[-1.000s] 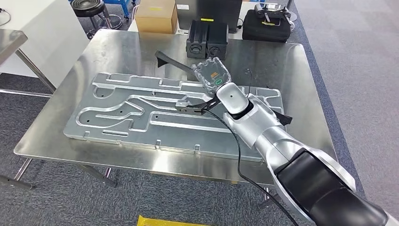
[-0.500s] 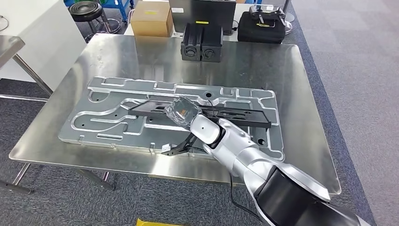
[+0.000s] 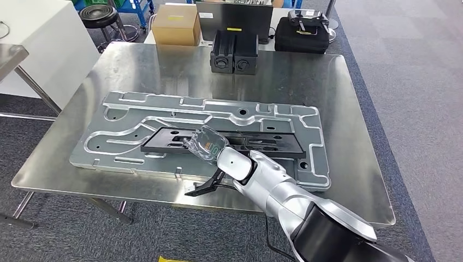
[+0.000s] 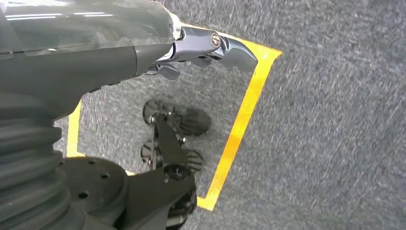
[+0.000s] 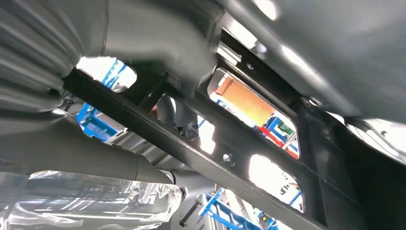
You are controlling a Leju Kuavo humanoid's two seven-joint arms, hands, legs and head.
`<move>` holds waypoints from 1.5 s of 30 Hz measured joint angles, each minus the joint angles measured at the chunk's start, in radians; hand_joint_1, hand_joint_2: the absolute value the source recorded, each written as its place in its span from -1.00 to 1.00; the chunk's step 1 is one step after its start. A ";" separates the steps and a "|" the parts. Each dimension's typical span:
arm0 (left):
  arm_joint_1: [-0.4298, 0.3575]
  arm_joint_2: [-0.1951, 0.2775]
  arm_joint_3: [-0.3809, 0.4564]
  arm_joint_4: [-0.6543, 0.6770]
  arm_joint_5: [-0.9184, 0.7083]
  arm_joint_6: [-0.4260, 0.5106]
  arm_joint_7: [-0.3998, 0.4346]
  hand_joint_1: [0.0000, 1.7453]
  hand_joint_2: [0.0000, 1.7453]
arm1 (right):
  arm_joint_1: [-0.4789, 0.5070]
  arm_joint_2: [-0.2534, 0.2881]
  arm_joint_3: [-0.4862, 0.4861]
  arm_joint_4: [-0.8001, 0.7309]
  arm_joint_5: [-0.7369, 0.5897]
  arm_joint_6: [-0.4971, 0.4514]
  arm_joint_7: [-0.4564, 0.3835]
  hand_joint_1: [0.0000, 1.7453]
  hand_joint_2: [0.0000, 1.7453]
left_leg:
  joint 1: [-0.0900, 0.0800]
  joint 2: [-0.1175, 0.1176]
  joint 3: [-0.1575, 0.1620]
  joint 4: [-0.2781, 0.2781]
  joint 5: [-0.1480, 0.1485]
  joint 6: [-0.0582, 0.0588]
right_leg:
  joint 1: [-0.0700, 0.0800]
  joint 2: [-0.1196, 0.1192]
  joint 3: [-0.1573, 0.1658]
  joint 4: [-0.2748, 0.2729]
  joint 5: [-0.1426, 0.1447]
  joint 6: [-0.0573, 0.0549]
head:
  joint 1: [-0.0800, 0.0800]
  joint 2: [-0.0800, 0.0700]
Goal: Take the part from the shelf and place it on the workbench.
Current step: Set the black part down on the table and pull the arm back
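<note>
Workbench (image 3: pixel 136 65) of bare steel carries one large machined aluminium plate (image 3: pixel 131 109) with curved grooves, spanning most of its width. On that plate lies one long black part (image 3: pixel 262 143), a flat frame with cut-out windows, running left to right along the plate's near half. The right hand (image 3: pixel 210 143), wrapped in clear plastic with an orange and a green mark showing through it, rests on the part near its middle; the right wrist view shows the open hand right against the bars of the black frame. At the workbench's far edge stand two black boxes (image 3: pixel 233 52) side by side, with one brown cardboard box (image 3: pixel 176 26) to their left bearing a yellow label too small to read, and one black bag (image 3: pixel 303 34) to their right. The left hand (image 4: pixel 210 45) hangs over grey carpet, fingers curled in, holding nothing.
</note>
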 joint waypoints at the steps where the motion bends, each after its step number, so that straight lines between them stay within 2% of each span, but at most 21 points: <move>1: 0.000 0.000 0.000 0.000 0.001 0.004 -0.002 -1.00 -0.50 | 0.003 0.000 0.000 0.002 -0.002 -0.014 -0.001 -1.00 -1.00 | 0.003 0.002 0.001 -0.004 0.003 0.005 | 0.000 -0.001 -0.011 0.026 -0.019 0.005 | 0.000 0.000; 2: -0.001 0.000 0.000 0.000 0.003 0.009 -0.003 -1.00 -1.00 | 0.009 0.000 0.000 0.003 -0.005 -0.028 -0.003 -1.00 -1.00 | 0.005 0.004 0.000 -0.006 0.006 0.010 | -0.002 -0.003 -0.033 0.075 -0.050 0.009 | 0.000 0.000; 4: -0.001 0.000 0.000 0.000 0.005 0.017 -0.009 -1.00 -1.00 | 0.024 0.000 -0.003 0.005 -0.020 -0.052 -0.006 -1.00 -1.00 | 0.004 0.005 -0.005 -0.005 0.008 0.013 | -0.006 -0.004 -0.098 0.215 -0.120 0.014 | 0.000 0.000; 6: 0.001 0.000 0.000 0.000 0.006 0.027 -0.014 -1.00 -1.00 | 0.034 0.000 -0.012 0.006 -0.043 -0.070 -0.011 -1.00 -1.00 | 0.004 0.004 -0.008 -0.002 0.008 0.013 | -0.009 -0.005 -0.134 0.291 -0.136 0.017 | 0.000 0.000; 7: 0.001 0.000 0.000 0.000 0.006 0.031 -0.014 -1.00 -1.00 | 0.036 0.000 -0.020 0.006 -0.057 -0.076 -0.015 -1.00 -1.00 | 0.004 0.003 -0.009 0.000 0.007 0.012 | -0.011 -0.006 -0.122 0.269 -0.115 0.017 | 0.000 0.000; 9: 0.001 0.000 -0.001 0.000 0.008 0.035 -0.015 -1.00 -1.00 | 0.034 0.000 -0.043 0.004 -0.096 -0.086 -0.030 -1.00 -1.00 | 0.004 0.001 -0.009 0.005 0.004 0.007 | -0.014 -0.006 -0.052 0.129 -0.048 0.013 | 0.000 0.000; 11: 0.000 0.000 -0.002 0.000 0.008 0.035 -0.016 -1.00 -1.00 | 0.030 0.002 -0.078 0.001 -0.138 -0.093 -0.048 -1.00 -1.00 | 0.002 -0.002 -0.013 0.011 0.002 -0.004 | -0.011 -0.006 0.000 0.020 -0.011 0.005 | 0.000 0.000; 14: 0.002 0.002 -0.007 0.000 0.010 0.033 -0.018 -1.00 -1.00 | 0.027 0.004 -0.140 -0.005 -0.216 -0.095 -0.086 -1.00 -1.00 | 0.003 -0.003 -0.017 0.011 0.003 -0.023 | -0.006 -0.006 0.002 0.002 -0.005 -0.011 | 0.000 0.000; 16: 0.001 0.004 -0.010 0.000 0.011 0.029 -0.019 -1.00 -1.00 | 0.026 0.004 -0.199 -0.017 -0.325 -0.092 -0.136 -1.00 -1.00 | 0.006 -0.003 -0.029 0.038 -0.018 -0.033 | -0.009 -0.007 0.004 -0.007 0.002 -0.024 | 0.000 0.000; 19: 0.001 0.007 -0.019 0.000 0.011 0.025 -0.019 -1.00 -1.00 | 0.024 -0.001 -0.318 -0.044 -0.518 -0.080 -0.233 -1.00 -1.00 | 0.010 -0.002 -0.106 0.216 -0.111 -0.044 | -0.008 -0.010 0.003 -0.011 0.005 -0.034 | 0.000 0.000; 21: 0.002 0.009 -0.024 0.000 0.012 0.024 -0.018 -1.00 -1.00 | 0.027 -0.011 -0.392 -0.065 -0.612 -0.078 -0.288 -1.00 -1.00 | 0.010 -0.002 -0.146 0.304 -0.134 -0.047 | -0.006 -0.011 0.003 -0.010 0.005 -0.034 | 0.000 0.000; 22: 0.002 0.009 -0.025 0.000 0.012 0.024 -0.017 -1.00 -1.00 | 0.029 -0.016 -0.422 -0.077 -0.644 -0.078 -0.307 -1.00 -1.00 | 0.010 -0.002 -0.139 0.291 -0.117 -0.046 | -0.005 -0.011 0.003 -0.009 0.005 -0.034 | 0.000 0.000; 24: 0.000 0.011 -0.027 0.000 0.012 0.024 -0.017 -1.00 -1.00 | 0.031 -0.025 -0.472 -0.104 -0.697 -0.077 -0.336 -1.00 -1.00 | 0.010 -0.002 -0.077 0.162 -0.050 -0.040 | -0.005 -0.009 0.004 -0.007 0.003 -0.032 | 0.000 0.000; 26: -0.004 0.013 -0.031 0.000 0.013 0.024 -0.017 -1.00 -1.00 | 0.032 -0.031 -0.515 -0.134 -0.743 -0.070 -0.360 -1.00 -1.00 | 0.006 -0.001 -0.020 0.044 -0.012 -0.031 | -0.002 -0.007 0.001 -0.003 0.002 -0.024 | 0.000 0.000; 29: -0.004 0.016 -0.034 0.000 0.014 0.024 -0.018 -1.00 -1.00 | 0.039 -0.040 -0.565 -0.176 -0.791 -0.059 -0.383 -1.00 -1.00 | 0.003 -0.003 -0.009 0.015 -0.009 -0.014 | 0.001 -0.006 -0.003 -0.004 0.005 -0.007 | 0.000 0.000; 31: -0.004 0.016 -0.036 0.000 0.014 0.024 -0.019 -1.00 -1.00 | 0.041 -0.046 -0.584 -0.197 -0.799 -0.056 -0.387 -1.00 -1.00 | 0.007 -0.002 -0.007 0.008 -0.004 -0.001 | 0.000 -0.006 -0.010 0.016 -0.012 0.004 | 0.000 0.000; 34: -0.007 0.016 -0.041 0.000 0.014 0.024 -0.020 -1.00 -1.00 | 0.046 -0.054 -0.605 -0.213 -0.803 -0.053 -0.389 -1.00 -1.00 | 0.010 0.000 -0.007 0.003 -0.001 0.011 | -0.004 -0.006 -0.087 0.181 -0.101 0.014 | 0.000 0.000; 36: -0.006 0.017 -0.044 0.000 0.014 0.024 -0.020 -1.00 -1.00 | 0.055 -0.061 -0.614 -0.215 -0.803 -0.053 -0.389 -1.00 -1.00 | 0.009 -0.001 -0.008 0.004 -0.001 0.012 | -0.006 -0.006 -0.138 0.282 -0.130 0.017 | 0.000 0.000; 38: -0.005 0.017 -0.046 0.000 0.014 0.024 -0.020 -1.00 -1.00 | 0.062 -0.065 -0.620 -0.220 -0.803 -0.053 -0.389 -1.00 -1.00 | 0.009 -0.003 -0.007 0.007 -0.002 0.010 | -0.007 -0.006 -0.120 0.238 -0.086 0.015 | 0.000 0.000; 41: -0.007 0.017 -0.048 0.000 0.014 0.024 -0.020 -1.00 -1.00 | 0.060 -0.066 -0.628 -0.232 -0.803 -0.053 -0.389 -1.00 -1.00 | 0.005 -0.004 -0.008 0.013 -0.007 0.001 | -0.004 -0.006 -0.025 0.039 0.001 0.003 | 0.000 0.000; 45: -0.007 0.017 -0.048 0.000 0.014 0.024 -0.020 -1.00 -1.00 | 0.062 -0.068 -0.634 -0.241 -0.812 -0.052 -0.394 -1.00 -1.00 | 0.005 -0.005 -0.011 0.014 -0.011 -0.020 | 0.000 -0.006 -0.009 -0.006 0.009 -0.015 | 0.000 0.000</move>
